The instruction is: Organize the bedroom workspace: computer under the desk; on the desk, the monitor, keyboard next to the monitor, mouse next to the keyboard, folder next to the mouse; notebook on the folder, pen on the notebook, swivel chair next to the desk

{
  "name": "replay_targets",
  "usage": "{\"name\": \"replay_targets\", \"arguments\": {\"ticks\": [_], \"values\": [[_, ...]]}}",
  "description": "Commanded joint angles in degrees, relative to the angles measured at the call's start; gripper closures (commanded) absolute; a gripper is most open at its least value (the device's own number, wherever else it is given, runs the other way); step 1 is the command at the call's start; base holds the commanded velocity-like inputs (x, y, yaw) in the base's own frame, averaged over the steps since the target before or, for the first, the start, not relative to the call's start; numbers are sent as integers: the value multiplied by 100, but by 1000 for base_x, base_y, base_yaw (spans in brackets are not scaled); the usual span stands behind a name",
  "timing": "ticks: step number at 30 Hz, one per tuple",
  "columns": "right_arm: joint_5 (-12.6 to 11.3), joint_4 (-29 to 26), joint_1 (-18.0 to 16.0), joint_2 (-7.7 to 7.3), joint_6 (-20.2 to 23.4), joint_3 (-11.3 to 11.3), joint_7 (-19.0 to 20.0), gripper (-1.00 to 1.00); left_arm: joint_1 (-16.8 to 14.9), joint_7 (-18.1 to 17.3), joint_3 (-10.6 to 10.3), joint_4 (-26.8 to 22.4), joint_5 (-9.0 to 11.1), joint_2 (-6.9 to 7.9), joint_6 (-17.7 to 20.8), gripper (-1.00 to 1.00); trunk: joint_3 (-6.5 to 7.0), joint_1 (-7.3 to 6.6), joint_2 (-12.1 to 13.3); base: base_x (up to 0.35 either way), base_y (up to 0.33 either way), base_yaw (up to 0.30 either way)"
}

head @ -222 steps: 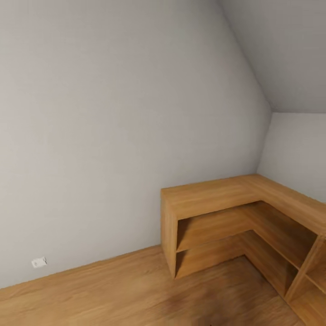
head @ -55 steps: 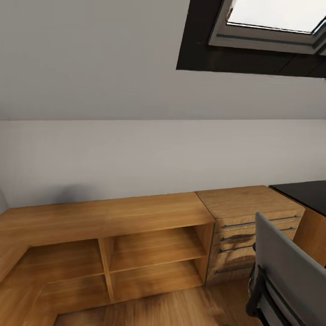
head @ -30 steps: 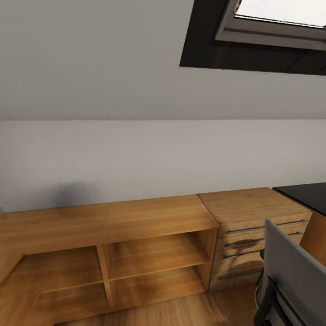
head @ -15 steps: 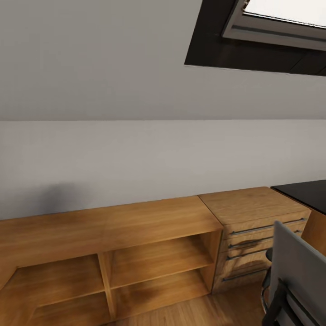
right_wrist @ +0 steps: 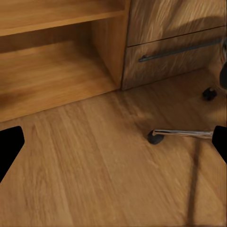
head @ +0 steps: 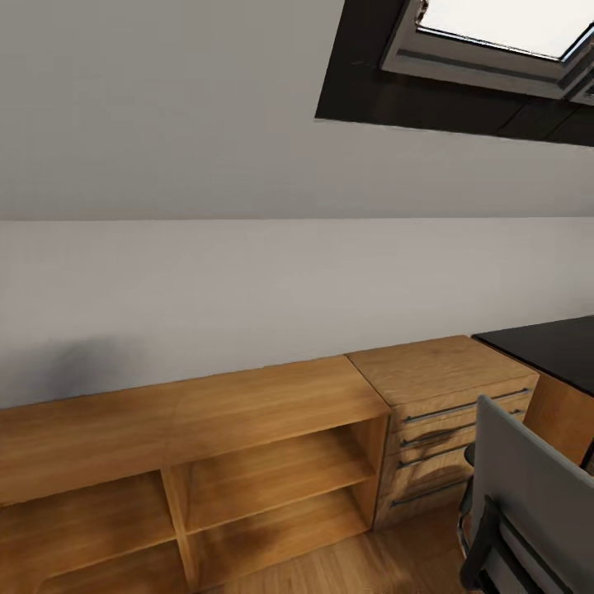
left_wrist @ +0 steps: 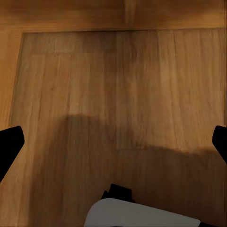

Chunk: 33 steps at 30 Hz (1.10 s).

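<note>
1. Head view: grey back of the chair (head: pixel 536 487) at lower right, with black frame parts below it, just in front of the drawers (head: pixel 450 429).
2. Black corner of the desk (head: pixel 549 342) at the right edge, touching the drawers' side.
3. Low open shelf (head: pixel 206 462) of wood along the grey wall (head: pixel 206 280), joined to the drawers.
4. Dark-framed skylight (head: pixel 478 58) in the sloped ceiling, upper right.
5. Left gripper (left_wrist: pixel 113 144): fingers spread wide, nothing between them, above the plank floor (left_wrist: pixel 118 94).
6. Right gripper (right_wrist: pixel 113 144): fingers also wide apart, holding nothing; a chrome chair leg with castor (right_wrist: pixel 182 135) on the floor near the lowest drawer.
</note>
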Motion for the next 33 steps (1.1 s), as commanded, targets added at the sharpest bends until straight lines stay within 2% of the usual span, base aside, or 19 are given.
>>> {"name": "replay_targets", "arguments": {"ticks": [1,12,27,33], "values": [[-5,1,-5,2,-5,47,-52,-100,-2,-3,41,2,-21,-2,-14,-100,-7,0,-4,0,27,-264],[-5,3,-5,-3,-5,47,-53,-100,-2,-11,40,6,-29,4,-20,-100,-7,0,-4,22,165,-271],[-14,7,-5,5,27,39,-60,-100,-2,-10,44,10,-27,7,-18,-100,-19,0,-4,4,12,-266],[-14,6,-5,6,47,38,-60,-100,-2,-3,47,10,-14,26,-22,-100,-61,0,-4,0,0,-154]]}}
